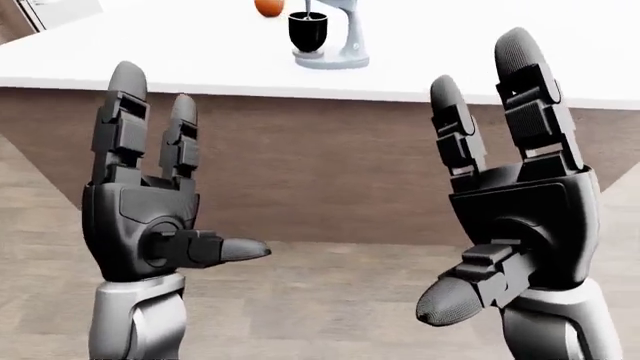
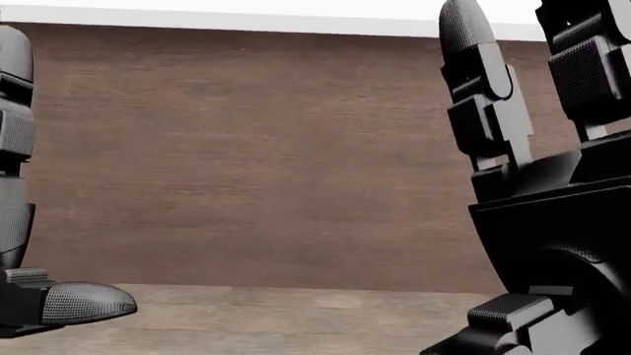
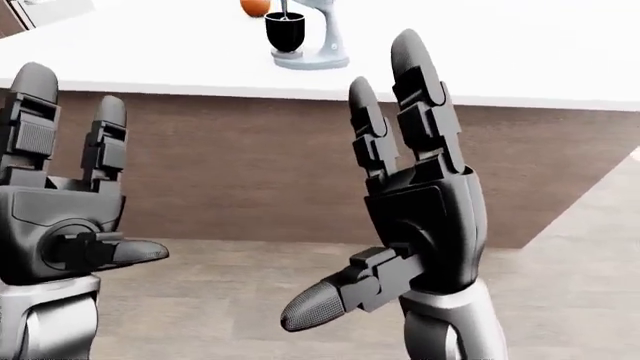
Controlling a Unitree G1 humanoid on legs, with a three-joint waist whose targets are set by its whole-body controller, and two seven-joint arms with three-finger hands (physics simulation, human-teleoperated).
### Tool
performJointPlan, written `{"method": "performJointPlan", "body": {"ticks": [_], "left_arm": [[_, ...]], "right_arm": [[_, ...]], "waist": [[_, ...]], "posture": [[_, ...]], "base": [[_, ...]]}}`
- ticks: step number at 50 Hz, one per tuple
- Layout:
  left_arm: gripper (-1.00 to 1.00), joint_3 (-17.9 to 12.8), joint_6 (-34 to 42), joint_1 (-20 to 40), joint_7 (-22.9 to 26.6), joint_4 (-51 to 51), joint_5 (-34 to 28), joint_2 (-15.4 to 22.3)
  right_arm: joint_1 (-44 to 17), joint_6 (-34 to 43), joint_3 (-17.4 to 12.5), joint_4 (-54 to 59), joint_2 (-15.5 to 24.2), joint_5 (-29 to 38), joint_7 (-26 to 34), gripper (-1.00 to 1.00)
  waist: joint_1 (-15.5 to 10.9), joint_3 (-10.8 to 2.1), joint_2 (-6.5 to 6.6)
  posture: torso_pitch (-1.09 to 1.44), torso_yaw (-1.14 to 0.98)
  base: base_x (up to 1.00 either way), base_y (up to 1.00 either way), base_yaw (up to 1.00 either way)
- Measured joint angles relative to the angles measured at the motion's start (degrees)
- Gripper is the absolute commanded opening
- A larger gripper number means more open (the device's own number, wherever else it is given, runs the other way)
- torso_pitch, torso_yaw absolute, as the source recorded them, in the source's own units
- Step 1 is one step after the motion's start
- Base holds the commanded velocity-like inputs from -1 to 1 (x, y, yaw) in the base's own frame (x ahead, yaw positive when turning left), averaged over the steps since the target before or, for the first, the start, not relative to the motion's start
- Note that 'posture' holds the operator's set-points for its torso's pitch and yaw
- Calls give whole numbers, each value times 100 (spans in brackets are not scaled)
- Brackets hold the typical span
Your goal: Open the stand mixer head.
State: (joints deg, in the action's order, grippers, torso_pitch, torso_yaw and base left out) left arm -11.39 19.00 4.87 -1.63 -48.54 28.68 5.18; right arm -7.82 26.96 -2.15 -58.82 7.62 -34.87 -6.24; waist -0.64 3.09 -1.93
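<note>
Hands, two, left hand (image 1: 140,225) and right hand (image 1: 520,225), fingers spread, empty; one stand mixer (image 1: 330,34) beyond.

Bright even render light, sharp, soft shadows, no glare

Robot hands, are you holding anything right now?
Nothing. The left hand and right hand are both open and empty; the stand mixer sits untouched on the counter.

Simulated home kitchen. White countertop (image 1: 480,52) over brown wood-panel island side (image 1: 300,172); wood-plank floor (image 1: 330,307). On top: grey stand mixer (image 1: 335,34) with black bowl (image 1: 307,31), orange fruit (image 1: 268,7) beside it.
</note>
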Motion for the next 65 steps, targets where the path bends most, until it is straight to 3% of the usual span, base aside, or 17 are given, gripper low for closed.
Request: {"method": "performJointPlan", "body": {"ticks": [3,5,10,12,15,19,23,26,30,36,40,45,50,53,58,62,65], "left_arm": [[96,-3,-25,-44,3,-38,-16,-12],[97,14,-41,-9,13,-81,-12,-9],[96,137,19,19,76,-18,20,-36],[96,91,18,36,53,-9,12,-22],[97,6,30,-65,13,40,-11,-16],[96,-16,10,-12,-18,-27,-22,-9],[97,57,-31,14,33,-84,7,-5],[96,37,-52,57,40,-134,19,-17],[97,137,49,-20,58,36,27,-42],[96,66,83,-12,14,22,10,-24],[96,7,-43,83,31,-169,32,11],[96,-4,28,-42,3,83,6,2],[97,-24,-23,42,21,-133,16,20],[96,-7,-77,43,34,-124,15,11],[97,107,179,-46,25,175,11,-29],[96,15,25,63,32,-155,23,2],[96,38,-63,69,57,-194,37,7]], "right_arm": [[22,-92,20,-34,65,-83,-10,100],[35,-148,9,-74,95,-94,-14,100],[109,-148,23,16,15,162,11,100],[48,-143,18,38,15,126,18,100],[164,-109,113,82,36,56,47,100],[118,-98,155,-23,13,139,118,100],[176,-197,109,-28,60,95,108,100],[158,-226,155,-85,102,176,105,100],[200,-162,102,74,96,184,47,100],[229,-161,114,89,130,113,36,100],[157,-264,205,-80,127,158,108,100],[278,-184,232,93,91,125,145,100],[149,-234,194,-62,41,230,143,100],[154,-264,191,-48,60,207,135,100],[223,-97,71,219,81,165,17,100],[118,-210,101,-74,59,223,52,100],[121,-274,103,-101,35,258,110,100]], "waist": [[-76,246,-168],[-103,214,-304],[77,-156,150],[32,-51,363],[-81,311,241],[-56,8,343],[-108,200,34],[53,-97,-300],[40,38,-171],[115,176,309],[168,-234,445],[61,115,458],[32,-44,312],[32,-43,-13],[174,213,116],[190,-2,114],[206,-42,354]], "posture": [[0,0],[0,0],[0,0],[0,0],[0,0],[0,0],[0,0],[0,0],[0,0],[0,0],[0,0],[0,0],[0,0],[0,0],[0,0],[0,0],[0,0]], "base": [[100,23,0],[94,21,0],[15,0,0],[73,0,0],[92,0,0],[20,0,0],[79,0,0],[5,0,0],[0,0,0],[40,0,0],[9,0,0],[45,0,0],[7,0,0],[0,0,0],[40,0,0],[0,0,0],[0,0,0]]}}
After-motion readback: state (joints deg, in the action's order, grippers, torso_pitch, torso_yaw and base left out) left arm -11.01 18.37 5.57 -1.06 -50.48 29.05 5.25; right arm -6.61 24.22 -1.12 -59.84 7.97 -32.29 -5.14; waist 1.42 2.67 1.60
